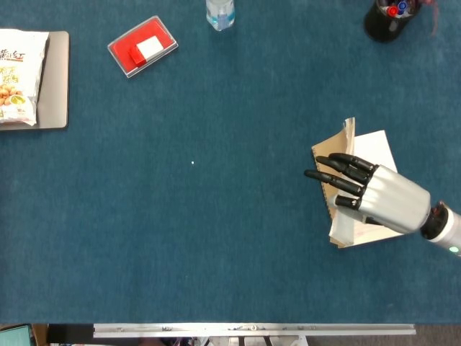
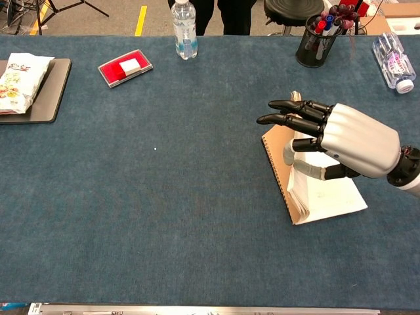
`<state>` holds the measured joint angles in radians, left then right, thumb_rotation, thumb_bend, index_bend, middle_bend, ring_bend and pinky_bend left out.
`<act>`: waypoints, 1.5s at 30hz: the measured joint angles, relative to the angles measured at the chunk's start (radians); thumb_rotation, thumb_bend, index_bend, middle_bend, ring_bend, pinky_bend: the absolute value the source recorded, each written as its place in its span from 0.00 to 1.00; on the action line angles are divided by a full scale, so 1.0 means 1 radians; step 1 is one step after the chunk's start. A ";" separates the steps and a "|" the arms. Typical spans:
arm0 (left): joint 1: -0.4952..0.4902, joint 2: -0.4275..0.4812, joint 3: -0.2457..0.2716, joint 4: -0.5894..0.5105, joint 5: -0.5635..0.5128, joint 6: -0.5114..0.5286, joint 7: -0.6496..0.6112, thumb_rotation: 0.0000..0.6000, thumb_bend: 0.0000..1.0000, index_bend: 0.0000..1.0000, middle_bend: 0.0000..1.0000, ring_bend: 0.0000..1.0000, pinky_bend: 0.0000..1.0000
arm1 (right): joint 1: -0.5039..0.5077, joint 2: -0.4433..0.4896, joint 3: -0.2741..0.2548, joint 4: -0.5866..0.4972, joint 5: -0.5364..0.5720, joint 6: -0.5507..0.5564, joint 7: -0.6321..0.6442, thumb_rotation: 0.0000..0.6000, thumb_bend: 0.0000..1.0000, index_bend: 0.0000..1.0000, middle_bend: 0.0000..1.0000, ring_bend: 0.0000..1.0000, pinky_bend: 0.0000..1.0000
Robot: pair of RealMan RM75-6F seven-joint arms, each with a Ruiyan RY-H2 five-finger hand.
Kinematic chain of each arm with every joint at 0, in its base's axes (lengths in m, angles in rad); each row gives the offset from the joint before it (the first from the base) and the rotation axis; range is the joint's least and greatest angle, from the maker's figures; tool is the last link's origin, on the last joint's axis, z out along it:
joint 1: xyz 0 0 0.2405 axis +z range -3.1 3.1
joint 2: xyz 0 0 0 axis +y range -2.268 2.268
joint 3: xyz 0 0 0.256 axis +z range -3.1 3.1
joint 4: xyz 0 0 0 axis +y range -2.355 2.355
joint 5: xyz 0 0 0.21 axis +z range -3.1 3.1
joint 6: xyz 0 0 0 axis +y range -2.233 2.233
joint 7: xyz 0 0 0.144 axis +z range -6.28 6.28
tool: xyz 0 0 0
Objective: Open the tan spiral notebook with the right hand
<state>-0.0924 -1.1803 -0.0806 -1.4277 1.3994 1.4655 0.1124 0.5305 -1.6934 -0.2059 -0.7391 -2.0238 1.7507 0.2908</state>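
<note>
Fingers (image 2: 289, 113) of your right hand (image 2: 344, 141) stretch out straight and slightly apart toward the left, above the raised cover of the tan spiral notebook (image 1: 335, 148), with the thumb (image 2: 308, 169) tucked beneath against the cover's underside. You have the cover lifted nearly upright on its spiral edge, and the white pages (image 2: 335, 197) lie exposed flat on the blue table (image 2: 164, 197) under your palm. The notebook sits on the right side of the table, about midway between near and far.

On the far left a snack bag (image 1: 18, 76) with red Chinese characters lies on a grey tray (image 1: 56, 86); you cannot read more of it. A red box (image 1: 142, 46) with a white label and a water bottle (image 2: 184, 21) stand at the far edge, a pen cup (image 2: 318, 36) farther right.
</note>
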 measured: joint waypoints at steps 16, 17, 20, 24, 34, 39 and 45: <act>0.000 0.004 0.002 -0.007 -0.001 -0.004 0.004 1.00 0.05 0.38 0.35 0.18 0.37 | 0.017 -0.147 0.018 0.131 0.032 -0.022 0.105 1.00 0.41 0.68 0.16 0.03 0.21; 0.000 0.004 0.002 -0.007 -0.001 -0.004 0.004 1.00 0.05 0.38 0.35 0.18 0.37 | 0.018 -0.153 0.019 0.137 0.033 -0.021 0.110 1.00 0.41 0.68 0.16 0.03 0.21; 0.000 0.005 0.002 -0.008 -0.001 -0.004 0.005 1.00 0.04 0.38 0.35 0.18 0.37 | 0.023 -0.172 0.020 0.153 0.037 -0.016 0.120 1.00 0.41 0.66 0.16 0.03 0.21; 0.001 0.007 0.003 -0.010 -0.001 -0.005 0.005 1.00 0.04 0.38 0.35 0.18 0.37 | 0.025 -0.191 0.020 0.168 0.042 -0.007 0.137 1.00 0.41 0.60 0.16 0.03 0.21; 0.001 0.007 0.004 -0.014 -0.002 -0.007 0.011 1.00 0.04 0.38 0.35 0.18 0.37 | 0.021 -0.211 0.022 0.197 0.063 0.000 0.146 1.00 0.12 0.14 0.14 0.03 0.20; 0.000 0.008 0.006 -0.016 -0.002 -0.009 0.016 1.00 0.05 0.38 0.35 0.18 0.37 | 0.019 -0.221 0.027 0.209 0.079 -0.004 0.158 1.00 0.02 0.05 0.13 0.01 0.18; 0.001 0.009 0.006 -0.019 -0.005 -0.011 0.018 1.00 0.04 0.38 0.35 0.18 0.37 | 0.017 -0.231 0.029 0.222 0.090 -0.008 0.163 1.00 0.00 0.04 0.12 0.01 0.18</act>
<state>-0.0918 -1.1711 -0.0750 -1.4463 1.3945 1.4550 0.1300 0.5473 -1.9243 -0.1769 -0.5171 -1.9335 1.7431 0.4535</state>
